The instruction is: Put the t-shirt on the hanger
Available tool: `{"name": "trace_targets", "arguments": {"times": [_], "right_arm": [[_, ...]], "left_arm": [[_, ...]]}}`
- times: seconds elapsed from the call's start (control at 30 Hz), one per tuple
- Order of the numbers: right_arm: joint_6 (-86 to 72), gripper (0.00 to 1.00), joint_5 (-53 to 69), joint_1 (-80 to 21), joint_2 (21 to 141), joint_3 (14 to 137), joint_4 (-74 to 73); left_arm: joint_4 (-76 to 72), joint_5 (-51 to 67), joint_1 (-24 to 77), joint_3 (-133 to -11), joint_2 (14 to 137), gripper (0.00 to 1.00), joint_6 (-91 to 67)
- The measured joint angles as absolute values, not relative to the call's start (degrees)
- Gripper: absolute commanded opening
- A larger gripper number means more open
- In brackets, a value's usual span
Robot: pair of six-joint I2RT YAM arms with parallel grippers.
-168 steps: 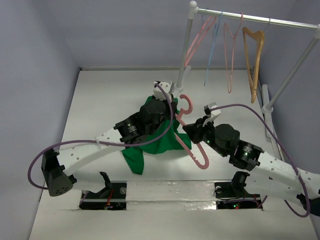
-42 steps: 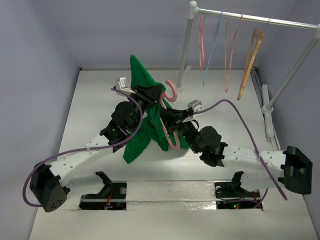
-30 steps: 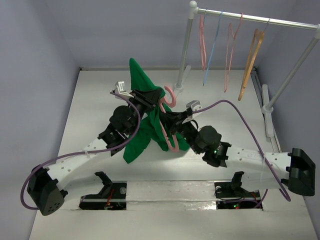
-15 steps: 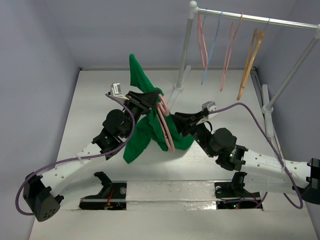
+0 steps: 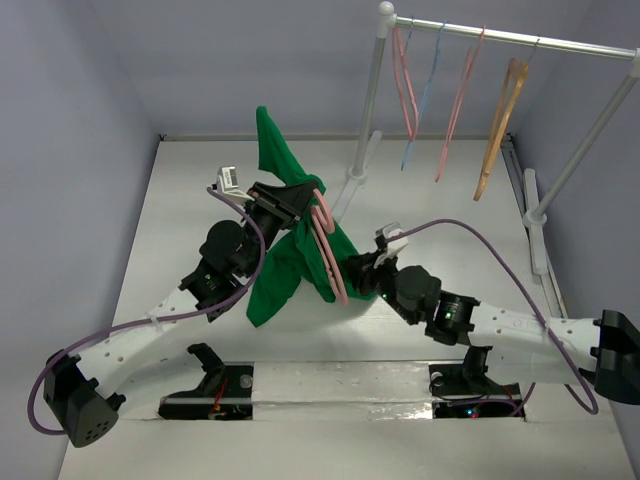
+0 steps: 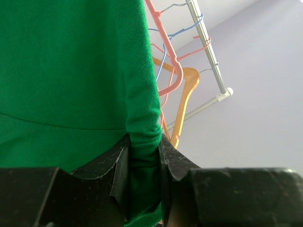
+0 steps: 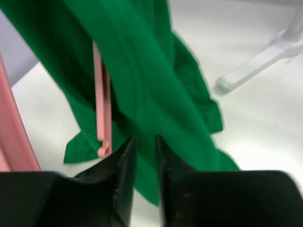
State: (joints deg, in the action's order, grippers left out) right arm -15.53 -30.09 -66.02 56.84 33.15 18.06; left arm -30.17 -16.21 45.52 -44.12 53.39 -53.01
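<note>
The green t-shirt [image 5: 268, 285] hangs raised off the table, its top corner pointing up at the back. My left gripper [image 5: 297, 201] is shut on a bunched fold of it [image 6: 144, 146]. The salmon-pink hanger [image 5: 330, 255] hangs against the shirt just right of the left gripper, partly wrapped by cloth. In the right wrist view one pink arm [image 7: 99, 94] lies against the green cloth [image 7: 156, 80]. My right gripper [image 5: 358, 275] is low beside the shirt's lower right part. Its jaws [image 7: 145, 142] stand a narrow gap apart, with nothing held between them.
A metal clothes rack [image 5: 500, 38] stands at the back right, its foot [image 5: 350, 180] just behind the shirt. Thin pink [image 5: 405, 70] and blue [image 5: 425, 90] hangers and an orange wooden hanger [image 5: 495, 115] hang on it. Grey walls close in left and back.
The left gripper lifted the shirt higher. In the last second the right gripper let go of the hanger and moved down and left, close to the shirt's lower part.
</note>
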Motion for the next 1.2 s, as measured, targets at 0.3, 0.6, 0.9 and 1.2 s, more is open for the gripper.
{"name": "trace_targets", "arguments": {"times": [0.3,0.6,0.9,1.2], "right_arm": [[-15.3,0.38,-28.1,-66.0,64.0,33.2,18.8],[-15.0,0.21,-28.1,-65.3,69.0,33.4,21.7],[-15.5,0.0,-28.1,-65.2,69.2,33.2,24.8],[-19.4,0.0,-26.5,-65.2,61.9,26.5,25.3]], "left_arm": [[-29.7,-15.6,45.5,-44.1,52.3,0.0,-53.0],[-29.4,-15.4,45.5,-44.1,50.7,0.0,-53.1],[-29.2,-15.6,45.5,-44.1,49.7,0.0,-53.1],[-30.9,-17.4,45.5,-43.9,49.3,0.0,-52.6]]}}
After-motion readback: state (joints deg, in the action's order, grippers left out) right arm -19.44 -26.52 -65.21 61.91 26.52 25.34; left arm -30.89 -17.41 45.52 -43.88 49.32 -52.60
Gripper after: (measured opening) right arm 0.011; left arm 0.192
